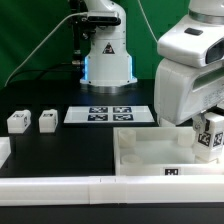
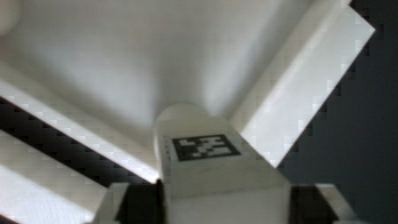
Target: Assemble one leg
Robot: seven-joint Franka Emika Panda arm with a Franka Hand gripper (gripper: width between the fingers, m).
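Note:
My gripper [image 1: 209,133] is shut on a leg [image 1: 209,138], a small white oblong block with a black-and-white tag. It holds the leg upright over the right corner of the large white tray-like piece [image 1: 150,160]. In the wrist view the leg [image 2: 217,160] runs out from between my fingers [image 2: 128,203] with its tag facing the camera, above the tray's inner surface [image 2: 160,60]. Two more legs [image 1: 19,122] [image 1: 47,121] lie on the black table at the exterior view's left. Whether the held leg touches the tray is hidden.
The marker board [image 1: 108,114] lies flat behind the tray, in front of the robot base [image 1: 106,55]. A long white bar [image 1: 60,190] runs along the table's front edge. Another white part [image 1: 4,150] shows at the exterior view's left edge.

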